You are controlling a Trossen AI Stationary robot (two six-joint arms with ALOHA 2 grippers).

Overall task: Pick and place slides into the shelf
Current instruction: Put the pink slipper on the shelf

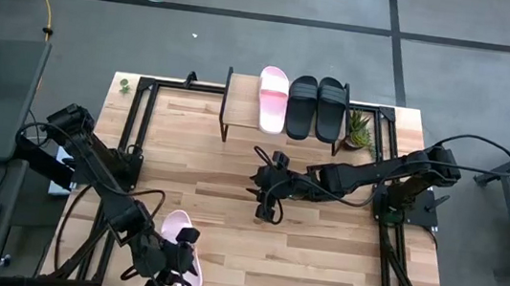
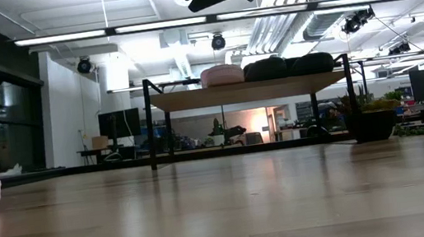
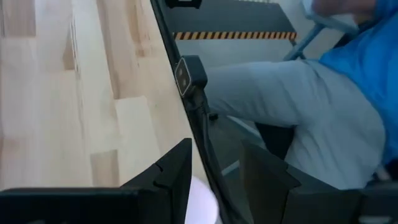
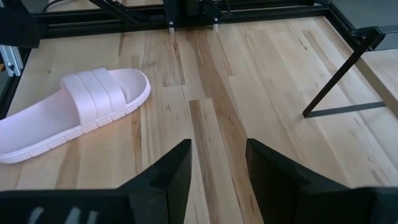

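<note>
The shelf [image 1: 240, 103] stands at the table's far middle. One pink slide [image 1: 272, 99] and two black slides [image 1: 316, 108] rest sole-down on its top board [image 2: 246, 91]. A second pink slide [image 4: 81, 106] lies flat on the table near the near left edge. My left gripper [image 3: 216, 155] hovers over that slide's near end [image 1: 192, 276] with its fingers apart. A patch of pink [image 3: 200, 200] shows through the gap; no touch shows. My right gripper [image 4: 217, 152] hangs open over the table's middle [image 1: 264, 202] with nothing between its fingers.
A small potted plant [image 1: 359, 131] stands to the right of the shelf. Black frame rails [image 1: 137, 120] run along the table's edges. A seated person [image 3: 311, 106] shows just beyond the near edge. Bare tabletop [image 1: 319, 256] lies between the shelf and the near edge.
</note>
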